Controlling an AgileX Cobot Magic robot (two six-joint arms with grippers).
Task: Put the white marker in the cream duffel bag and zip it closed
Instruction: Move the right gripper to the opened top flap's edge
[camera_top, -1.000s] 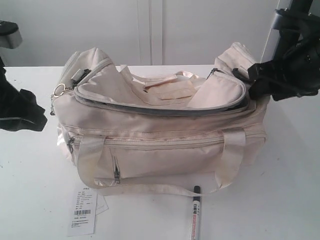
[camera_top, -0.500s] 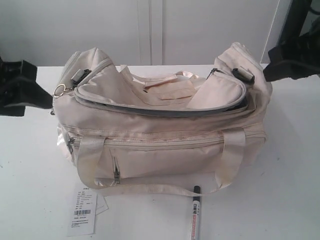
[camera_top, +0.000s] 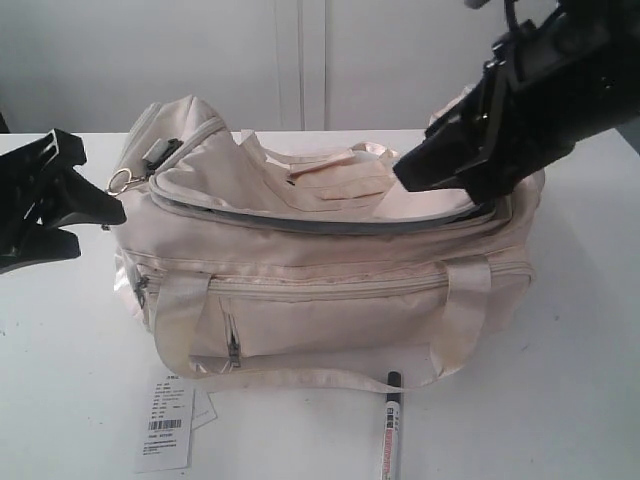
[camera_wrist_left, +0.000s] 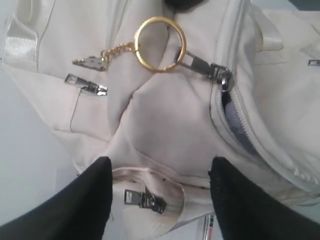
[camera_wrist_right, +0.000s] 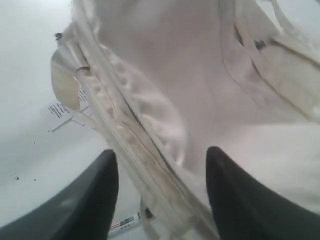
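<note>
The white marker (camera_top: 390, 432) lies flat on the white table (camera_top: 560, 380), at the near side of the cream duffel bag (camera_top: 330, 290) and a little to the right of its middle. Its long axis runs from near to far. The black cap points far, toward the bag, and the barrel with red print goes to the near edge of the picture, which cuts it. The cap is just beside the near strap handle (camera_top: 300, 378), which hangs down the front of the bag and lies on the table, between the marker and the bag's wall.

The bag stands with its long axis from left to right. Its curved top flap (camera_top: 330, 205) lies over the opening, and only a narrow grey slit shows along the zipper. The far handle (camera_top: 335, 160) lies on top of this flap. A paper barcode tag (camera_top: 168, 425) lies on the table near the bag's left corner, well apart from the marker.

The left gripper (camera_wrist_left: 160, 165) is at the left end of the bag with its jaws spread, holding nothing; below it are the gold ring (camera_wrist_left: 136, 40) and the zipper pull (camera_wrist_left: 200, 64). The right gripper (camera_wrist_right: 161, 155) hangs over the right end of the flap, its jaws also spread and holding nothing.
</note>
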